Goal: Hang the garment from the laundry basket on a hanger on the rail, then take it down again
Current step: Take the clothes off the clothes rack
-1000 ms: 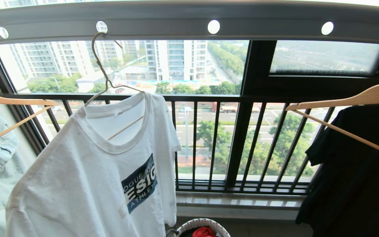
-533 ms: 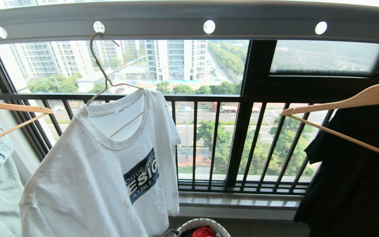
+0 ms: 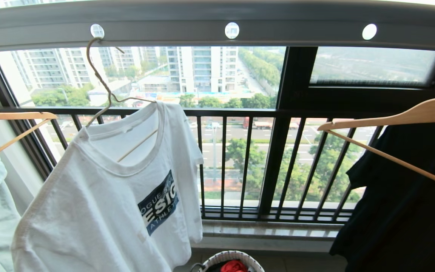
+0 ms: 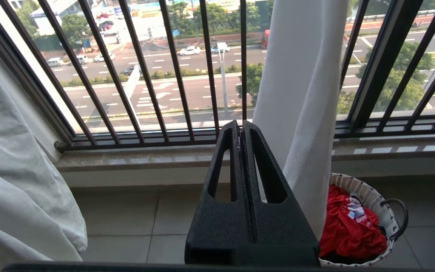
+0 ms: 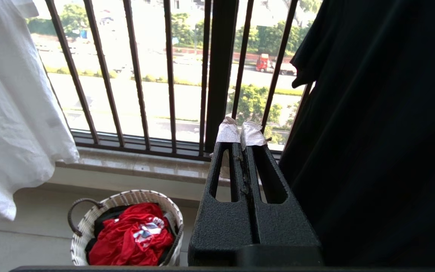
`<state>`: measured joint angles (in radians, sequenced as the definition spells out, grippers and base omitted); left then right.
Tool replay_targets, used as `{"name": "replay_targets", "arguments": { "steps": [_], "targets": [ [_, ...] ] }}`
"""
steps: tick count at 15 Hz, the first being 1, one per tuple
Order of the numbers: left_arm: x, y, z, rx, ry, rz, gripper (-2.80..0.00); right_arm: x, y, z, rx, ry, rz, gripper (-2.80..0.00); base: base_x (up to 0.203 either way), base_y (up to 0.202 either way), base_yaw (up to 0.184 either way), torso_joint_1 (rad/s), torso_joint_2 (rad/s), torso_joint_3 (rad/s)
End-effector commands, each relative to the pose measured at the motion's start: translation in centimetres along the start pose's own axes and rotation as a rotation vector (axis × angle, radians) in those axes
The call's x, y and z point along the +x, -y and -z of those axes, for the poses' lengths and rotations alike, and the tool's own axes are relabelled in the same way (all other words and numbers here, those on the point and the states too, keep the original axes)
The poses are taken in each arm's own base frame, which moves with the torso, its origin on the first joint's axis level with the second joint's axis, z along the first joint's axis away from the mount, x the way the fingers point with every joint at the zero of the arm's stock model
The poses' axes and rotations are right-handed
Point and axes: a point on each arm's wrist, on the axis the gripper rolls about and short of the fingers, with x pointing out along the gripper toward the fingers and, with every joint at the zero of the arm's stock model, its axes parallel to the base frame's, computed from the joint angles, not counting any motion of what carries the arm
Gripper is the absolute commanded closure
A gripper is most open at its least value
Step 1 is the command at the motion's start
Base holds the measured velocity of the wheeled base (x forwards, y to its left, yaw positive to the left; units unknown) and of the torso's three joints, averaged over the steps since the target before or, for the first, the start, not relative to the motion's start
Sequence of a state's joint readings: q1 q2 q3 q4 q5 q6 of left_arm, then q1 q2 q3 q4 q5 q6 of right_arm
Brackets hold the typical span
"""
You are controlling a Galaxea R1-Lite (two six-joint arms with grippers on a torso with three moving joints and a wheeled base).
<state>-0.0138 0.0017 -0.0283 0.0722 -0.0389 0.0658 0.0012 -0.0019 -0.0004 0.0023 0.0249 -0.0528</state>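
While the white T-shirt (image 3: pixel 104 196) hangs tilted on the thin wire hanger (image 3: pixel 102 85), hooked into a hole of the grey rail (image 3: pixel 217 22), both claws sit low and empty. Left gripper (image 4: pixel 240 126), fingers pressed together, sits just beside the shirt's hem; right gripper (image 5: pixel 241 130), also closed, points toward the balcony bars (image 3: pixel 223 162). On the floor stands the laundry basket (image 5: pixel 89 226) with a red cloth (image 5: pixel 130 234) inside.
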Motion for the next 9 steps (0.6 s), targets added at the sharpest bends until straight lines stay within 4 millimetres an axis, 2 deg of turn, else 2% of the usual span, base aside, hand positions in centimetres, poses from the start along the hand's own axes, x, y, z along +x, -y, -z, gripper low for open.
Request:
{"name": "replay_targets", "arguments": {
  "steps": [1,9],
  "targets": [
    [-0.01,-0.03,0.07,-0.025,-0.004,-0.014,0.00,0.02,0.00,0.00,0.001,-0.002,0.000,0.00,0.000,0.000,0.000,0.000,0.00,0.000],
    [-0.01,-0.05,0.07,-0.032,-0.005,-0.026,0.00,0.02,0.00,0.00,0.001,-0.002,0.000,0.00,0.000,0.000,0.000,0.000,0.00,0.000]
  ]
}}
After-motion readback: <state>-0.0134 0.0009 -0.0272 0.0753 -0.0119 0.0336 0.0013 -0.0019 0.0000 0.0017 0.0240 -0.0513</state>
